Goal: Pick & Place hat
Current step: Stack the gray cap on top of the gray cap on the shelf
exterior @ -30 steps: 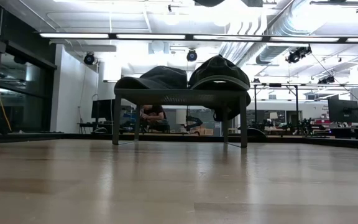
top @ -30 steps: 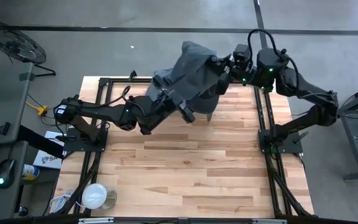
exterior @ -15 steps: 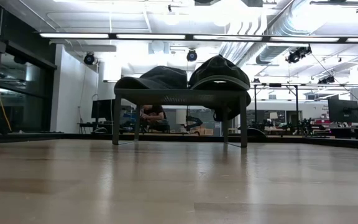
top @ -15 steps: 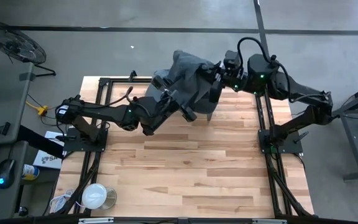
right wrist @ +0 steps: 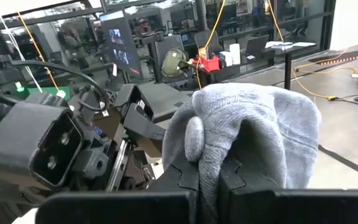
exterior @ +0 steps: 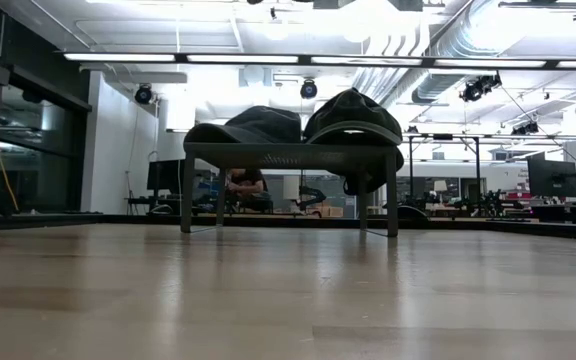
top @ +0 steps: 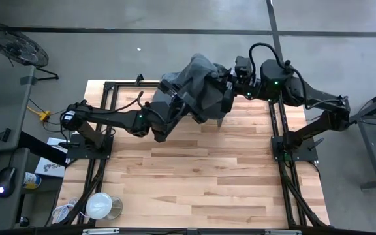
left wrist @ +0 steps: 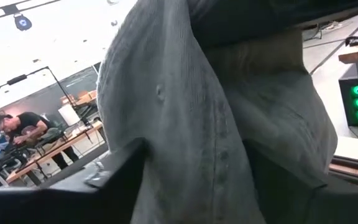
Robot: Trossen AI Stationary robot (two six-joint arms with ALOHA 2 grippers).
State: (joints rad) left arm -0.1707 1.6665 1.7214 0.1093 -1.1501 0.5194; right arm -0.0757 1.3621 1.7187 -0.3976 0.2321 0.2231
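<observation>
From above, my right claw (top: pixel 226 91) is pinched on the grey hat (top: pixel 198 81), held aloft over the far edge of the bench (top: pixel 194 176). My left claw (top: pixel 183 104) sits just under the cloth; its fingers are partly open; I cannot tell whether they are closing.

At bench level, two other caps (exterior: pixel 353 118) rest on a small rack (exterior: pixel 288 152), the room's ceiling lights behind.

The left wrist view is filled with hat fabric (left wrist: pixel 229 124).

In the right wrist view, the fingers (right wrist: pixel 185 177) clamp a fold. I judge the pick done, the placing left.
</observation>
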